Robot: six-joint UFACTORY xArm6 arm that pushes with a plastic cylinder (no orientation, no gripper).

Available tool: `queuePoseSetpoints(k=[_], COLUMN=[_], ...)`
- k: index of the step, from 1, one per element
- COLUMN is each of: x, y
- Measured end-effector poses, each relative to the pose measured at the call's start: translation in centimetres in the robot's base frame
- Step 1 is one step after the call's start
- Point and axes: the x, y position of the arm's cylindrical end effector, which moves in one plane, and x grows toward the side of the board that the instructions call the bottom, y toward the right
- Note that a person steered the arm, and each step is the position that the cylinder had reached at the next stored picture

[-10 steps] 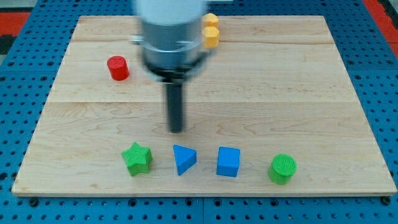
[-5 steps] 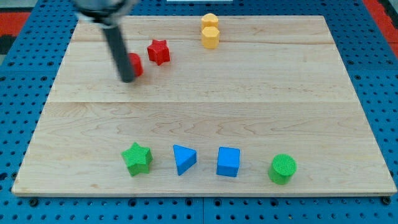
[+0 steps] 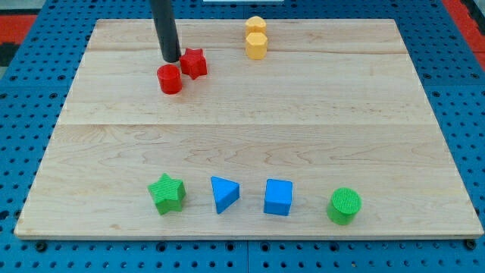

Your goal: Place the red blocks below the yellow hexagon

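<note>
Camera view: my tip (image 3: 171, 60) just above red cylinder (image 3: 170, 79).

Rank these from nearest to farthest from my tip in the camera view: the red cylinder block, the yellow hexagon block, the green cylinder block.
Measured from my tip:
1. Red cylinder block, just below it.
2. Yellow hexagon block, toward the view's right, near the top.
3. Green cylinder block, far at the bottom right.
</note>
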Motion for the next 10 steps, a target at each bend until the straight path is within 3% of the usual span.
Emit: queuePoseSetpoints(k=[1, 2, 6, 7, 8, 10], x=[1.4, 2.5, 3.4, 5.3, 9.5, 9.3], y=[2.3, -0.7, 7.2, 5.4, 10.1, -10.5])
